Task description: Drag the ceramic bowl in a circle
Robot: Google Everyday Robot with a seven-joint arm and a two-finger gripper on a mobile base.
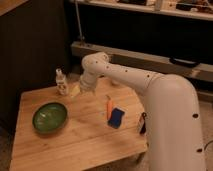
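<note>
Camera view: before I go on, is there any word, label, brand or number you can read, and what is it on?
No text can be read in this view.
Small bottle: any label is too blurred to read.
Blue-and-orange object: no legible marking.
Ceramic bowl: plain glaze, no mark.
Gripper, at the far side of the table beside the bottle: no legible sign.
</note>
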